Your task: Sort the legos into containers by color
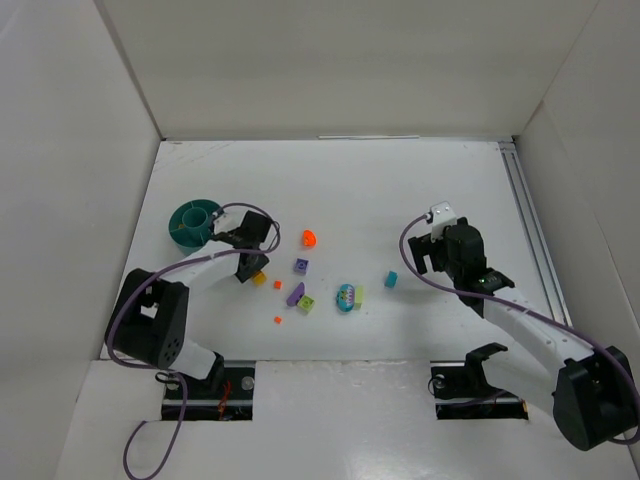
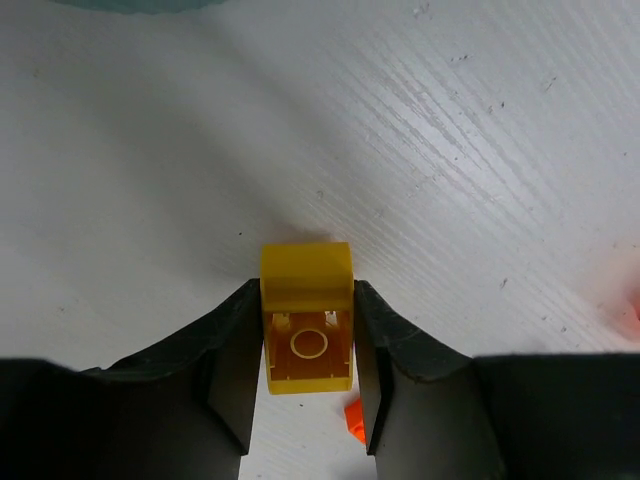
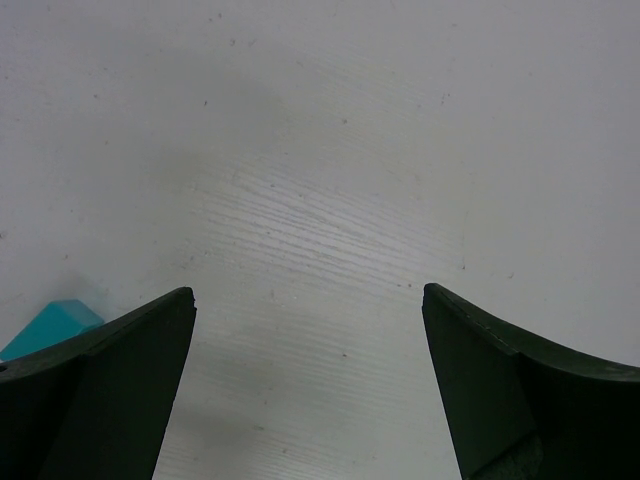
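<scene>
The left gripper (image 2: 305, 296) is clenched on a yellow-orange brick (image 2: 307, 322); its two dark, matte fingers (image 2: 232, 370) press flat against the brick's opposite sides. The brick is glossy moulded plastic turned on its side, so its hollow underside with a round inner tube faces the wrist camera, and its smooth rounded edge points away; it sits low over the white table (image 1: 400, 180), whose surface shows fine parallel grain and small scuffs. A small orange bit (image 2: 351, 418) lies on the table just under the fingers. From above, the held brick is near the teal tub (image 1: 173, 226) and to its right; the tub is a short round cylinder with thin inner walls around a centre ring. The right gripper (image 3: 308, 292) is released, its tapered black fingers spread wide over bare table; a cyan brick (image 3: 48, 326), sharp-cornered and smooth, lies just beside one finger. Loose in the middle of the table are a rounded orange piece (image 1: 309, 238), a square purple brick (image 1: 301, 266), a purple wedge (image 1: 295, 293), a lime brick (image 1: 306, 303) and a rounded cyan piece (image 1: 346, 296), none of them in the tub.
</scene>
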Controlling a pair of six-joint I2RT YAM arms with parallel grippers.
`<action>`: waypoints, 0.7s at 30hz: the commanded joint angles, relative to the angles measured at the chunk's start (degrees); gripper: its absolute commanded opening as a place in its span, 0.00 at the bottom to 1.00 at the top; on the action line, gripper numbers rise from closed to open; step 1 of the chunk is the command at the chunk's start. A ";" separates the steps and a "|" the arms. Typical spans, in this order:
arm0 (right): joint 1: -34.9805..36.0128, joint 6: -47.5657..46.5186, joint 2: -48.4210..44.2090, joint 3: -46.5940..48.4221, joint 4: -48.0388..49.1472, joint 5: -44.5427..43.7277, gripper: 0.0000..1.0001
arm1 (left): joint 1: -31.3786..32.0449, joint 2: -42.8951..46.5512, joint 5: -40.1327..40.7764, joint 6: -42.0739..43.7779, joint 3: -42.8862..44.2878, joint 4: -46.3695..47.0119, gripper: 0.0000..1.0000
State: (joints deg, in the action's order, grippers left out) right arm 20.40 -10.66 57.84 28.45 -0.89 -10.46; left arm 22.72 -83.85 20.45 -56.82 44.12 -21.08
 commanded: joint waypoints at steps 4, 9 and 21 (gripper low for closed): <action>0.60 0.90 -1.76 1.96 2.29 -1.58 1.00 | -0.74 7.38 6.17 3.11 8.34 -2.91 0.22; 0.60 0.38 -1.77 1.96 2.29 -2.11 1.00 | -6.27 10.29 10.05 6.80 14.59 -2.22 0.22; 0.60 -0.16 -1.24 2.58 0.01 -7.90 1.00 | -29.29 10.82 11.37 14.37 23.12 2.79 0.23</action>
State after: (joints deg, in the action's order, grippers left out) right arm 20.40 -10.72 56.99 28.45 -1.10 -15.35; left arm -4.21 -73.28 29.65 -44.86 64.18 -20.23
